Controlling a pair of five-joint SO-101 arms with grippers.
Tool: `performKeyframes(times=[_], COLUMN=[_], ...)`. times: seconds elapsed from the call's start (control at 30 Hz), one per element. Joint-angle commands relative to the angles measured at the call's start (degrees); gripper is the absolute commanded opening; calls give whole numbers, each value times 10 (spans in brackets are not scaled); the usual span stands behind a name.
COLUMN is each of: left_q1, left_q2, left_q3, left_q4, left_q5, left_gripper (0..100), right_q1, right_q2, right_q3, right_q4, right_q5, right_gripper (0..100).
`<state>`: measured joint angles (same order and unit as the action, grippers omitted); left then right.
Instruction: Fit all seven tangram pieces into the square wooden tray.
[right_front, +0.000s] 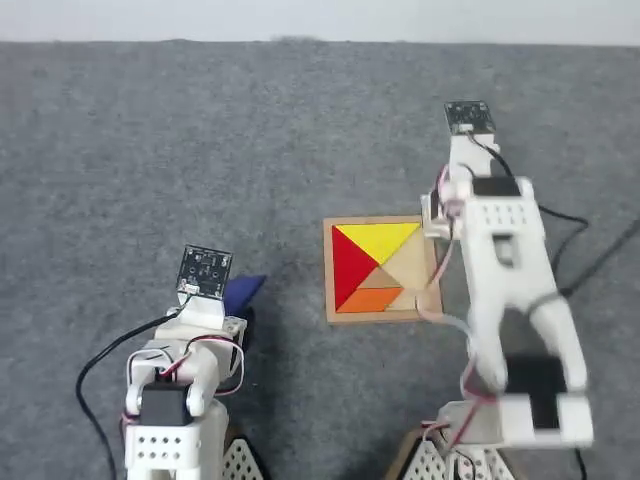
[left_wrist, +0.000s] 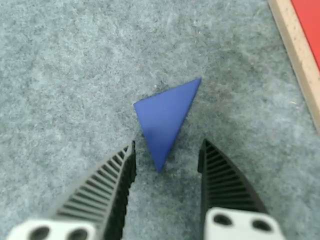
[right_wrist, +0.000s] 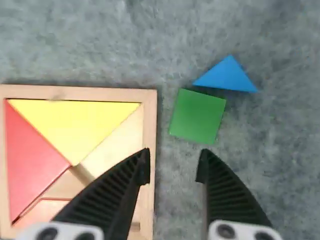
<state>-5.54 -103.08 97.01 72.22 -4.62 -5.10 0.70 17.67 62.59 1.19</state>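
Observation:
The square wooden tray (right_front: 328, 275) lies mid-table and holds a yellow triangle (right_front: 377, 241), a red triangle (right_front: 350, 266) and an orange piece (right_front: 372, 298); its right part is bare wood. A dark blue triangle (left_wrist: 166, 117) lies flat on the carpet to the tray's left, its nearest corner just between the tips of my open left gripper (left_wrist: 167, 150). My right gripper (right_wrist: 173, 157) hangs open above the tray's right rim (right_wrist: 150, 125). Just beyond that rim lie a green square (right_wrist: 197, 116) and a light blue triangle (right_wrist: 227, 76).
Grey carpet covers the whole table. The right arm (right_front: 505, 260) stretches over the strip beside the tray's right edge. A corner of the tray (left_wrist: 295, 50) shows to one side of the dark blue triangle. Cables trail near both arm bases.

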Motion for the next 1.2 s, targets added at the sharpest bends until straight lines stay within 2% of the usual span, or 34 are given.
performKeyframes(times=[0.0,0.27,0.53,0.7,0.93,1.17], left_q1=[3,3,3,3,3,3], left_q2=[-11,-11,-11,-11,-11,-11], left_q3=[-6,-6,-6,-6,-6,-6], left_q4=[1,1,1,1,1,1], left_q5=[6,6,6,6,6,6], left_gripper=[200,200,200,200,200,200], right_q1=[5,6,61,40,11,13], right_q2=[80,212,258,277,290,304], right_q3=[-113,-218,-257,-257,-255,-258], right_q4=[25,27,33,36,51,72], right_q5=[-11,-18,-32,3,4,1], right_gripper=[262,274,274,274,274,274])
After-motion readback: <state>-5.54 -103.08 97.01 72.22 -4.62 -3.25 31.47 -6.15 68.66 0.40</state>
